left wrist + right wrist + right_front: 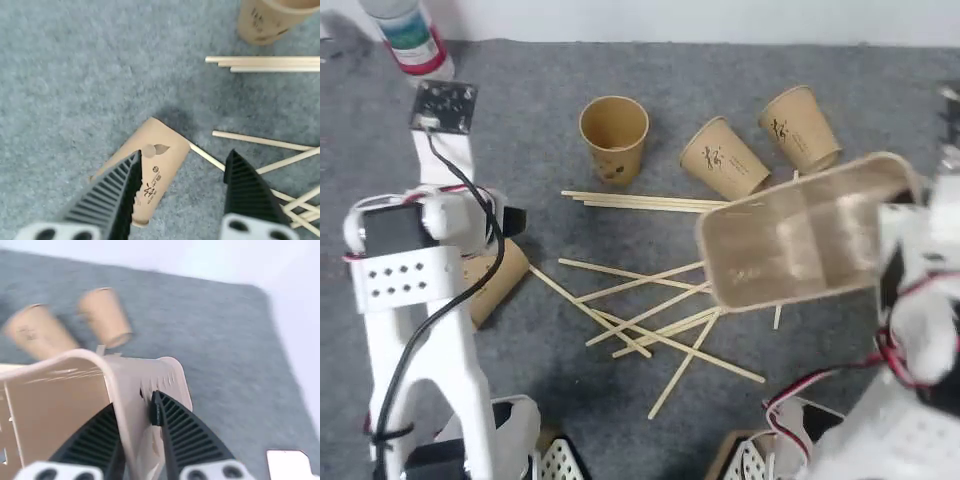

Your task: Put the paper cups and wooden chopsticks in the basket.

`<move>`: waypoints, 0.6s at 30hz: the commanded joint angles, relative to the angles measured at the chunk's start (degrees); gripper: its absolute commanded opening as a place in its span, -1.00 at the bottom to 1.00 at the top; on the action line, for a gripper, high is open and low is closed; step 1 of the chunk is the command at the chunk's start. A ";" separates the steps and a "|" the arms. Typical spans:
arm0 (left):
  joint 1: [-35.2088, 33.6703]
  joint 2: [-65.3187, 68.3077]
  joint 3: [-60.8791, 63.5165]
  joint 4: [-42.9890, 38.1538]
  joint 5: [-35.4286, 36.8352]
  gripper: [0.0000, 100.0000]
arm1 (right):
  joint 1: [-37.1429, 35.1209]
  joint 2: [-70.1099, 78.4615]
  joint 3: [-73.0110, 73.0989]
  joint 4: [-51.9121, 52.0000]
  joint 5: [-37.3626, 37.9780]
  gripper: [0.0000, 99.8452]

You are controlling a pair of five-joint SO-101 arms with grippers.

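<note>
We found the left gripper (185, 155) with its jaws spread wide and a paper cup (160, 150) lying on its side partly between them. We judged its thin wall light and easily crushed, best taken gently near the stiffer rim. The right gripper (135, 405) had its jaws clamped on one wall of the basket (60, 410), seemingly light and stiff, tilted above the slender, roll-prone wooden chopsticks (650, 203). A grey felt mat (550, 380) lay beneath both jaws, with a white wall (200, 260) beyond.
</note>
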 commanded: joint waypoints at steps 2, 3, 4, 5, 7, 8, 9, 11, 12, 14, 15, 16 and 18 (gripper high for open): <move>0.09 -1.14 1.10 -2.02 0.79 -0.48 | 9.10 -5.05 -0.18 2.42 4.57 -0.99; 0.09 -1.14 1.10 -2.02 0.88 -0.48 | 10.42 -6.02 1.93 2.42 5.71 -0.99; 0.18 -1.14 1.10 -2.02 1.32 -0.48 | 11.56 -6.99 4.40 2.42 6.77 -0.99; 0.18 -1.14 1.10 -2.02 2.29 -0.48 | 12.53 -7.96 6.86 2.42 8.00 -0.99; 0.26 -1.14 1.10 -2.02 3.60 -0.48 | 14.46 -10.24 10.90 2.42 9.93 -0.99; 0.35 -1.14 1.10 -2.02 3.96 -0.48 | 15.60 -11.47 12.75 2.42 10.64 -0.99; 0.35 -1.14 1.10 -2.02 4.04 -0.48 | 16.66 -12.79 14.68 2.42 11.25 -0.99; 0.35 -1.14 1.27 -2.02 4.04 -0.48 | 17.89 -15.87 19.43 2.33 12.48 -0.99; 0.35 -1.14 1.27 -2.02 4.04 -0.48 | 18.15 -17.36 22.33 2.33 13.36 -0.99; 0.35 -1.14 1.36 -1.85 4.13 -0.48 | 18.77 -20.09 27.78 1.89 14.95 -0.99; 0.35 -1.14 1.36 -1.67 4.13 -0.48 | 19.03 -21.05 30.07 1.63 15.21 -0.99; 0.26 -1.14 1.36 -1.58 4.48 -0.48 | 19.30 -21.93 32.35 0.84 15.21 -0.99; 0.09 -1.14 1.89 -1.49 5.45 -0.48 | 19.30 -23.43 36.84 -1.98 15.21 -0.99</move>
